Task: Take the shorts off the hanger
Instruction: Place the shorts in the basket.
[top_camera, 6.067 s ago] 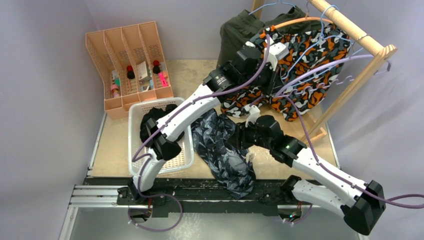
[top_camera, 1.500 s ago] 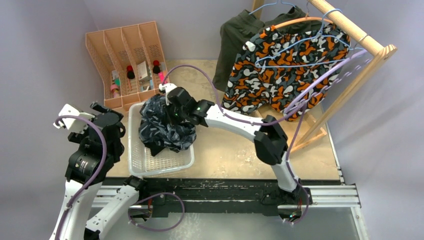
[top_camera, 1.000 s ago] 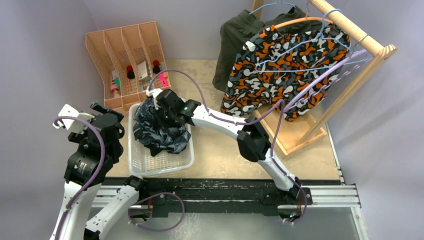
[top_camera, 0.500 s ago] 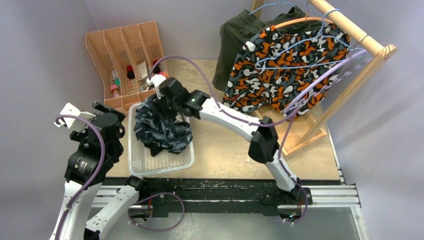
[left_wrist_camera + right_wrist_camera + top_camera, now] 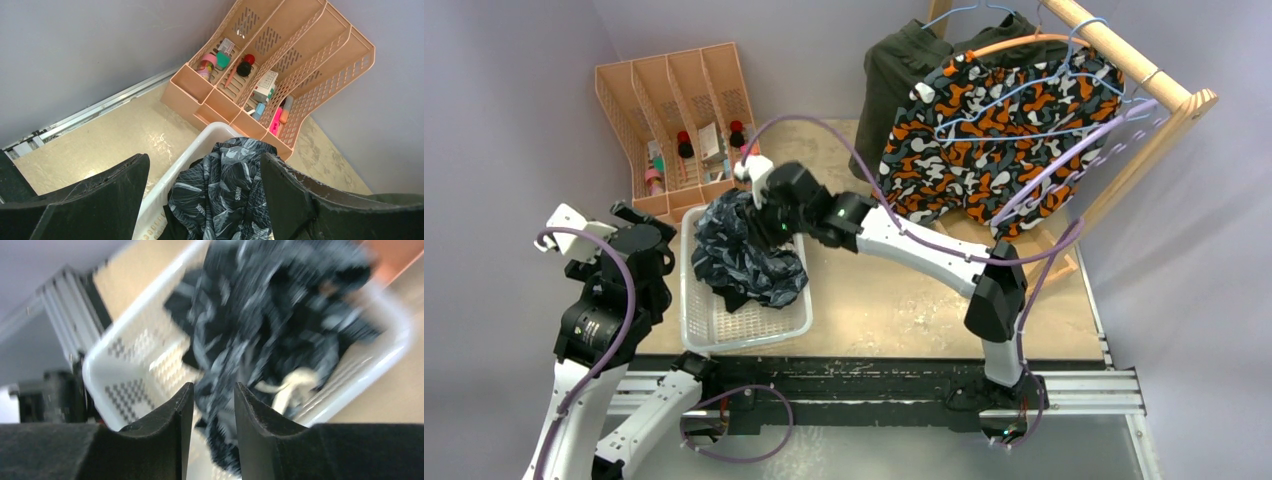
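Observation:
The dark blue-grey camouflage shorts [image 5: 749, 255] lie crumpled in the white basket [image 5: 686, 290], with black fabric [image 5: 172, 227] showing under them. My right gripper [image 5: 764, 215] hovers just over the pile's far right side. Its jaws [image 5: 213, 387] stand a narrow gap apart with nothing between them. The orange-black-white camouflage shorts [image 5: 984, 140] hang on a blue wire hanger [image 5: 1024, 95] from the wooden rail [image 5: 1124, 55]. The olive green shorts [image 5: 894, 70] hang behind them. My left gripper [image 5: 629, 215] is left of the basket, wide open [image 5: 205, 165] and empty.
A peach desk organiser [image 5: 684, 120] with small items stands behind the basket. The wooden rack's foot [image 5: 1024, 270] rests on the table at the right. Purple cables [image 5: 1024, 190] loop along my arms. The metal base rail [image 5: 874, 385] runs along the near edge.
My right gripper has risen and moved left to hover over the blue-grey shorts. The shorts are now in the basket. The left arm has moved left, away from the hanging shorts, and opened its gripper.

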Controlling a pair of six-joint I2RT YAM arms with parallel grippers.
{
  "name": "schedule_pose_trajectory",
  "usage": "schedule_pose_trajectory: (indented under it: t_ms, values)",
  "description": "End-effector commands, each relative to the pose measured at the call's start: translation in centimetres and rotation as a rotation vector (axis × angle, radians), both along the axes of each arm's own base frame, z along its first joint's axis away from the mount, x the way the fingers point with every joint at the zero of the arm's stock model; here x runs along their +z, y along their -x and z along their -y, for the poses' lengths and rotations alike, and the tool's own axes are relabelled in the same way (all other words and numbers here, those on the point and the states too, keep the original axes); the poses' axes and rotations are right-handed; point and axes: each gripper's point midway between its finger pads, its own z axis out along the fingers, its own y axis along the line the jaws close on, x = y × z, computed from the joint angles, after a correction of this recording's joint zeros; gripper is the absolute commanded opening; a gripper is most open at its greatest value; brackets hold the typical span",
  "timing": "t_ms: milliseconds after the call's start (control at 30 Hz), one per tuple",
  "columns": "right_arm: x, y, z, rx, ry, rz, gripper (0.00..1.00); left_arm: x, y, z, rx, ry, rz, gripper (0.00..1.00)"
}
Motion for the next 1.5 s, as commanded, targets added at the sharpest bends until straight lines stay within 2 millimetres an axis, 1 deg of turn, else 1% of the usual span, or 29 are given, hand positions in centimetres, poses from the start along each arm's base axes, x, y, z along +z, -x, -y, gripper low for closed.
schedule_pose_trajectory:
  t_ms: [0, 33, 67, 133, 167, 200, 267, 300, 400, 467, 567, 600, 633, 700, 767, 800, 867, 900, 933, 1000, 1033, 1100, 1167, 1200, 1233, 1267, 1367, 1433, 1467]
  values:
    - [-2.4, 6.8, -0.9, 0.149, -0.037, -0.112, 0.36, 1.1, -0.5, 0.0, 0.0, -0.005, 0.033, 0.81]
    - [-3.5, 7.3, -0.6, 0.146, -0.022, -0.126, 0.36, 1.1, -0.5, 0.0, 0.001, -0.004, 0.035, 0.81]
    - [-4.8, 7.3, -0.2, 0.124, 0.0, -0.141, 0.36, 1.0, -0.5, 0.0, 0.0, -0.005, 0.032, 0.81]
    - [-7.1, 6.6, 0.8, 0.054, 0.063, -0.15, 0.36, 0.9, -0.6, 0.1, 0.0, 0.0, 0.032, 0.81]
    - [-8.1, 6.1, 1.3, 0.004, 0.09, -0.162, 0.36, 0.8, -0.6, 0.2, -0.004, 0.005, 0.033, 0.81]
    - [-9.0, 5.0, 1.8, -0.057, 0.125, -0.148, 0.36, 0.8, -0.7, 0.3, -0.008, 0.008, 0.034, 0.81]
    - [-10.3, 3.0, 2.6, -0.159, 0.198, -0.11, 0.34, 0.8, -0.7, 0.4, -0.017, 0.011, 0.033, 0.81]
    - [-10.9, 2.3, 2.6, -0.191, 0.219, -0.096, 0.34, 0.8, -0.7, 0.4, -0.017, 0.011, 0.033, 0.8]
    - [-11.7, 0.2, 1.7, -0.23, 0.224, -0.06, 0.34, 1.0, -0.4, 0.2, -0.011, 0.008, 0.035, 0.8]
    - [-12.1, -1.6, 1.0, -0.262, 0.216, -0.051, 0.34, 1.1, -0.2, 0.2, -0.012, 0.009, 0.037, 0.8]
    - [-11.3, -3.2, -0.7, -0.271, 0.153, -0.027, 0.35, 1.1, 0.0, 0.1, -0.012, 0.008, 0.036, 0.8]
    - [-11.4, -3.5, -1.3, -0.258, 0.131, -0.023, 0.35, 1.1, 0.1, 0.0, -0.011, 0.008, 0.035, 0.8]
    - [-12.0, -3.6, -1.9, -0.236, 0.122, -0.029, 0.36, 1.1, 0.1, 0.0, -0.012, 0.009, 0.035, 0.8]
    - [-14.0, -3.6, -2.4, -0.215, 0.147, -0.053, 0.36, 1.0, 0.1, 0.1, -0.019, 0.012, 0.032, 0.8]
    - [-16.0, -3.5, -2.5, -0.21, 0.204, -0.086, 0.35, 0.9, 0.0, 0.4, -0.031, 0.016, 0.028, 0.8]
    - [-16.5, -3.4, -2.4, -0.21, 0.22, -0.096, 0.35, 0.8, -0.1, 0.5, -0.038, 0.017, 0.024, 0.8]
    - [-17.0, -3.0, -1.9, -0.201, 0.231, -0.096, 0.35, 0.6, -0.4, 0.8, -0.057, 0.02, 0.017, 0.8]
    - [-16.3, -2.7, -1.8, -0.181, 0.221, -0.096, 0.36, 0.5, -0.5, 1.0, -0.065, 0.019, 0.011, 0.8]
    - [-15.0, -2.5, -1.5, -0.172, 0.213, -0.084, 0.37, 0.4, -0.7, 1.1, -0.07, 0.02, 0.007, 0.8]
    - [-10.7, -3.0, -0.7, -0.192, 0.16, -0.007, 0.41, 0.2, -1.1, 1.5, -0.083, 0.022, -0.001, 0.8]
    - [-7.3, -2.8, -0.4, -0.182, 0.104, 0.027, 0.44, 0.3, -1.3, 1.6, -0.089, 0.024, -0.001, 0.8]
    - [-2.5, -1.9, 0.2, -0.138, 0.015, 0.076, 0.49, 0.5, -1.8, 2.0, -0.105, 0.027, 0.005, 0.8]
    - [0.9, -0.9, 1.0, -0.108, -0.049, 0.105, 0.52, 0.8, -2.4, 2.5, -0.126, 0.029, 0.011, 0.8]
    - [2.3, -0.5, 1.4, -0.101, -0.073, 0.114, 0.53, 1.0, -2.7, 2.8, -0.141, 0.029, 0.013, 0.8]
    - [3.5, -0.4, 2.1, -0.116, -0.089, 0.129, 0.53, 1.1, -3.2, 3.2, -0.159, 0.026, 0.011, 0.8]
    - [4.2, -0.5, 3.0, -0.142, -0.09, 0.144, 0.53, 1.3, -3.7, 3.7, -0.186, 0.025, 0.01, 0.8]
    - [5.2, -0.3, 6.0, -0.242, -0.087, 0.144, 0.54, 1.8, -5.5, 5.5, -0.274, 0.016, -0.008, 0.8]
    - [5.7, 0.9, 7.7, -0.25, -0.136, 0.135, 0.56, 1.9, -7.3, 7.0, -0.337, 0.006, -0.035, 0.8]
    - [5.9, 2.0, 8.2, -0.215, -0.164, 0.126, 0.59, 2.1, -8.1, 7.7, -0.362, 0.002, -0.044, 0.8]
